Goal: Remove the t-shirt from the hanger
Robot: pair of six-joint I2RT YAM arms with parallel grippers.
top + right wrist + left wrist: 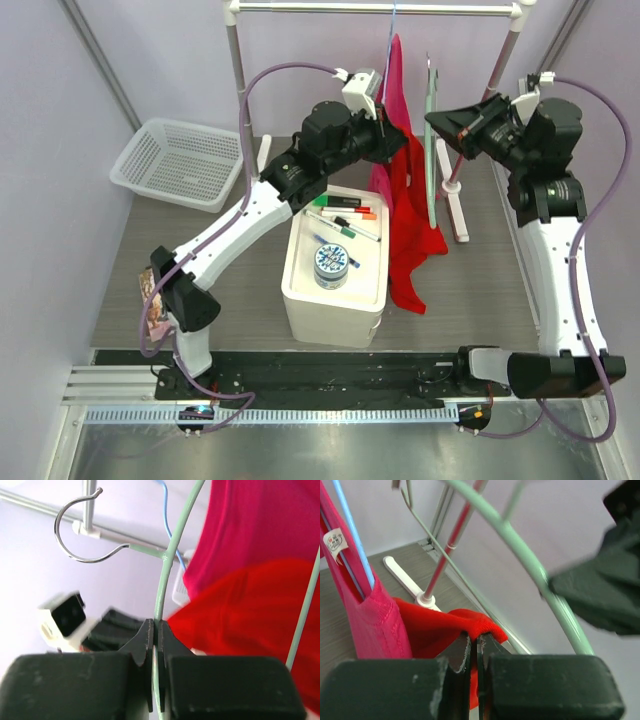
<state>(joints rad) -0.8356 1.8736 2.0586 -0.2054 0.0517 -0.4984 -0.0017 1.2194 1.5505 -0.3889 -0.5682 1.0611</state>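
Note:
A red t-shirt (410,235) hangs limp below the rail, off the pale green wire hanger (431,140). My left gripper (395,145) is shut on a fold of the red t-shirt (470,625); in the left wrist view the fingertips (462,650) pinch the cloth. My right gripper (440,122) is shut on the green hanger wire (167,565), which runs between the jaws in the right wrist view. The hanger's metal hook (75,525) looks free of the rail. The hanger (530,560) curves past the left gripper.
A pink garment (395,85) hangs on a blue hanger (352,535) from the white rail (380,8). A white box (335,265) with markers and a round tin stands below. A white basket (180,160) sits at the back left. The rack's red pole (462,150) and foot stand right.

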